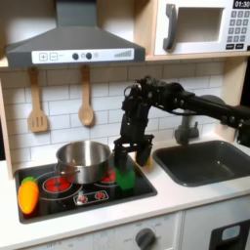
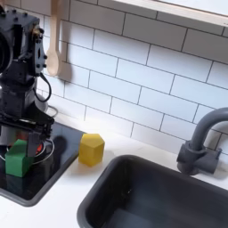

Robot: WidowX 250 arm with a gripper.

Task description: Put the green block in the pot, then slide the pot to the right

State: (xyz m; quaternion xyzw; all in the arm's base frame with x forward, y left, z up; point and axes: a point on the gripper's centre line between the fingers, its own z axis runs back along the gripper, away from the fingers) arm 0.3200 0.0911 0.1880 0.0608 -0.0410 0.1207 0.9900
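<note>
White-tiled toy kitchen. Stove (image 1: pixel 93 195): arm reaching down over it, hand (image 1: pixel 132 154) pointing downward, fingers spread around green block (image 2: pixel 17 158) sitting on the cooktop; pot (image 1: pixel 84 159) standing beside the block.

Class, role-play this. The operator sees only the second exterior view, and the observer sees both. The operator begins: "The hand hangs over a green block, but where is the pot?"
Observer: In the first exterior view, the pot stands on the stove, to the first exterior view's left of the hand.
Operator: Is anything lying beyond the pot?
Observer: Yes, an orange carrot lies at the stove's edge, further to the first exterior view's left.
</note>
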